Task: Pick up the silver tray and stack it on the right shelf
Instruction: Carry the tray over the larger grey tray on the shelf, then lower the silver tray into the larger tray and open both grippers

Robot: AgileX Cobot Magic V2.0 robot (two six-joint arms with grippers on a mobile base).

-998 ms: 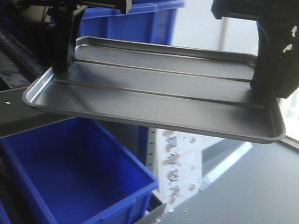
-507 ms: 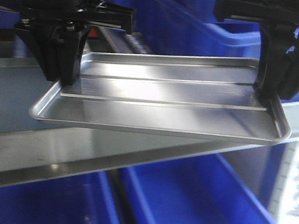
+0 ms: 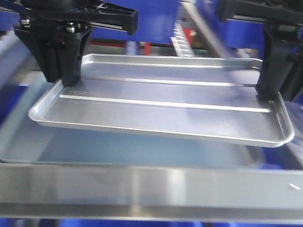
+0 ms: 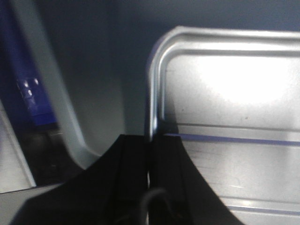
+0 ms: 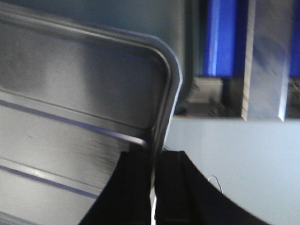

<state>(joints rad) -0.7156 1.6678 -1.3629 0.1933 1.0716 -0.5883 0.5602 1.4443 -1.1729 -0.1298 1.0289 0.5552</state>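
Left tool (image 3: pixel 63 78) clenched on the left short rim of the tray (image 3: pixel 162 112), the rim edge-on between its fingers (image 4: pixel 133 154) in the left wrist view; right tool (image 3: pixel 268 93) grasping the opposite short rim the same way; the tray hangs level mid-frame, above a grey tray (image 3: pixel 31 146) and behind the front lip of the shelf (image 3: pixel 158 194) along the bottom. Thin shiny sheet metal: probably light, fairly stiff, slick at the rim; pinching both ends and keeping them level looks the safest hold.

The silver tray (image 3: pixel 162 115) over larger tray (image 3: pixel 17 149), behind front lip (image 3: pixel 103 192) of right shelf (image 3: pixel 258 188)
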